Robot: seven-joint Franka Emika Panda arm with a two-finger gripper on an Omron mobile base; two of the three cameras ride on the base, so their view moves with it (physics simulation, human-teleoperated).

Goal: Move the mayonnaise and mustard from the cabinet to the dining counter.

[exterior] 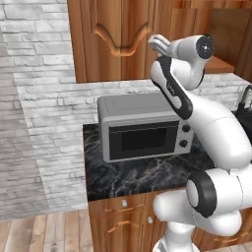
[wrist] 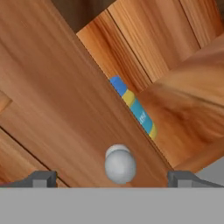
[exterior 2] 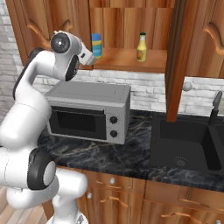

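The cabinet (exterior 2: 131, 17) stands with its right door (exterior 2: 175, 57) swung open. On its shelf (exterior 2: 127, 59) the mayonnaise (exterior 2: 96, 45) is at the left and the mustard (exterior 2: 141, 47) at the middle, both upright. My gripper (exterior 2: 90, 57) is open and empty, just in front of the shelf's left end, below and short of the mayonnaise. In the hand view the gripper (wrist: 113, 179) faces the shut left door (wrist: 52, 105) and its round knob (wrist: 119, 165); the mayonnaise (wrist: 134, 107) peeks from behind that door's edge. In the left base view the gripper (exterior: 157, 44) is raised before the cabinet (exterior: 118, 34). The dining counter is out of view.
A grey microwave (exterior 2: 89, 111) sits on the black marble counter (exterior 2: 131, 159) right under my arm. A black sink (exterior 2: 183, 146) with a faucet (exterior 2: 215, 107) lies to the right. The open door hangs over the sink's left edge. Drawers (exterior: 123, 204) run below.
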